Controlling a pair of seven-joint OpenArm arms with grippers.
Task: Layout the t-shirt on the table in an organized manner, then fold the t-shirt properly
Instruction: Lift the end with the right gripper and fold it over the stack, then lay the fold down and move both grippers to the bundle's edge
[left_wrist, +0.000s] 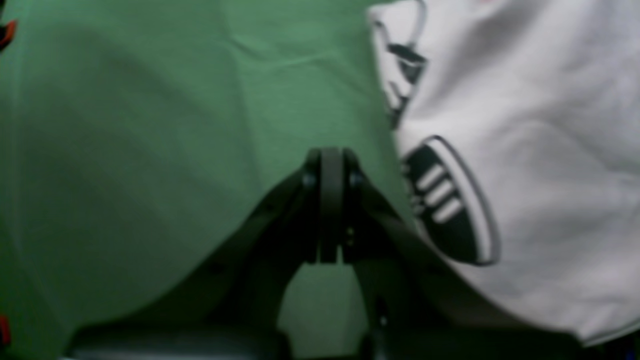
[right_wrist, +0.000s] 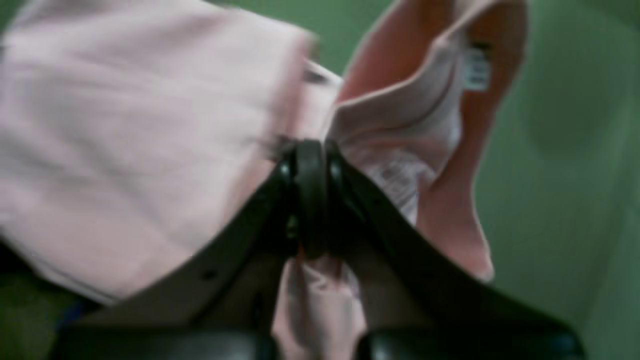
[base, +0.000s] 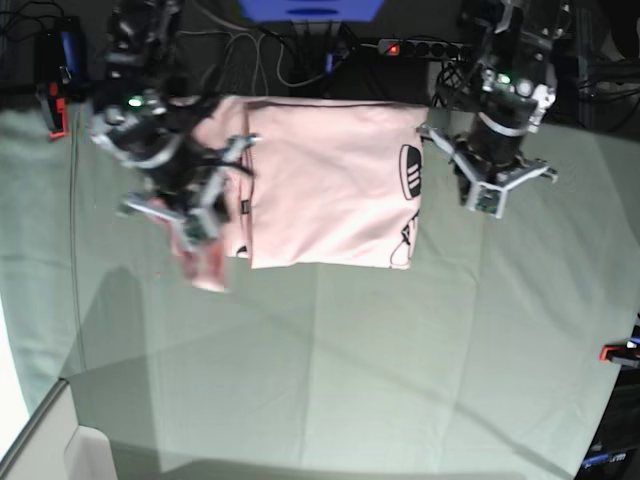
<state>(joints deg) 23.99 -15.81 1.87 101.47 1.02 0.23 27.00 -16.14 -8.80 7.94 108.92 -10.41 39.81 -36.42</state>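
We start at the left of the base view, where our right gripper (base: 195, 215) is clenched on a bunch of the t-shirt (base: 330, 185), at its collar end. In the right wrist view the gripper (right_wrist: 310, 150) has soft pink cloth pinched between its black fingers, with a fold of the neckline and a small white label (right_wrist: 475, 70) rising just beyond and to the right of the tips. To the left of those tips a smooth, flat pink panel spreads wide; to the right lies bare green table (right_wrist: 560, 175), open room.

Moving across, the shirt lies on the table (base: 350, 380) as a folded, nearly square block, its near edge straight, its far edge close to the table's back border. Black print shows along its right edge. In front of it the cloth-covered table runs broad, marked by crease lines.

On the right, our left gripper (base: 495, 195) hangs just beside the shirt's right edge, shut on nothing. In the left wrist view its tips (left_wrist: 330, 155) meet over matte green cloth, with the shirt's edge and a striped black graphic (left_wrist: 450, 200) just to their right. Left of the tips the table lies bare, faintly wrinkled.
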